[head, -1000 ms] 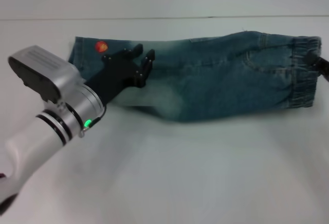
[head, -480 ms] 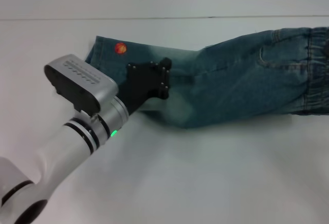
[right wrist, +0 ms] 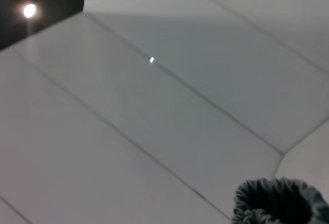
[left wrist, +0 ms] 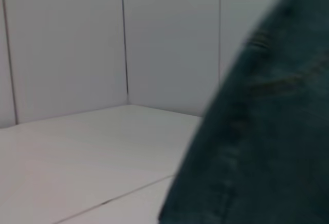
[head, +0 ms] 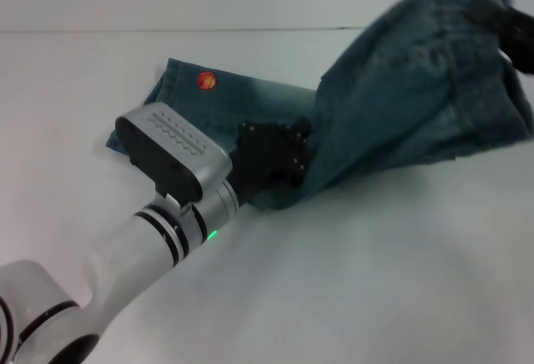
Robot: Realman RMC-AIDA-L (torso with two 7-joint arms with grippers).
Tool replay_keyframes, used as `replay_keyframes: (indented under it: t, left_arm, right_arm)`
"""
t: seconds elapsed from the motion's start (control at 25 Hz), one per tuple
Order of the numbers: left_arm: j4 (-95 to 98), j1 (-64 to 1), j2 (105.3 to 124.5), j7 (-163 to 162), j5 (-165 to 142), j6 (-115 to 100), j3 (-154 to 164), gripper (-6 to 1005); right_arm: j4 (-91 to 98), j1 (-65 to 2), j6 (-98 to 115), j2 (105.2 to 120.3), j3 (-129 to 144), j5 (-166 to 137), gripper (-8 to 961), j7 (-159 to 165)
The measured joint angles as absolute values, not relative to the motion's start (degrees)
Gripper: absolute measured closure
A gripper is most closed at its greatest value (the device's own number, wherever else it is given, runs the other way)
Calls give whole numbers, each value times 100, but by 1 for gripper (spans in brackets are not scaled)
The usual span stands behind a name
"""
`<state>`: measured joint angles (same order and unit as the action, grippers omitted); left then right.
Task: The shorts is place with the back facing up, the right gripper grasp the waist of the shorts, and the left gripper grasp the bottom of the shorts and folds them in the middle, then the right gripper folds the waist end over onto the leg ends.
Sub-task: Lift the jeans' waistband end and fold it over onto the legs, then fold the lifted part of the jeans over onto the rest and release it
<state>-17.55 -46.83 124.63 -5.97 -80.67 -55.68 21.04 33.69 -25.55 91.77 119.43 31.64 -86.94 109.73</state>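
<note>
The shorts (head: 392, 105) rise at upper right, waist pinched by the right gripper (head: 511, 26). Carry it across to the leg ends (head: 171, 97). Whether the left gripper (head: 284, 151), frame centre, is clamped, you cannot tell.

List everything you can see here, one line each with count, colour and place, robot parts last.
shorts: one, blue-green faded denim, folded lengthwise on the table; leg ends lying flat at the left, gathered waist lifted off the table at the right.
orange patch: one, orange-red, on the shorts near the leg ends.
table: one, white, beneath everything.
wall: pale grey panels behind the table.
left hand: one, black with silver wrist and green light, on the middle of the shorts.
right hand: one, black, at the raised waist, mostly out of the head view.
</note>
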Motion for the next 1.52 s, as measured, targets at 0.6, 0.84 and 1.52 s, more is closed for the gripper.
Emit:
replay_keyframes:
  t: [0.6, 0.84, 1.52]
  left_arm:
    - [-2347, -4358, 12463, -518, -9252, -5844, 1378, 999]
    - [-2529, -4291, 12463, -523, -9678, -5850, 1200, 999]
    - [-2251, -3111, 12463, -467, -9930, -6526, 606, 998]
  right_arm:
    - [3669, -4016, 7785, 11886, 4742, -8724, 836, 11366]
    - [3851, -4269, 7441, 11874, 5030, -9206, 836, 11651]
    - [3880, -4568, 7057, 11930, 5057, -9960, 840, 11779]
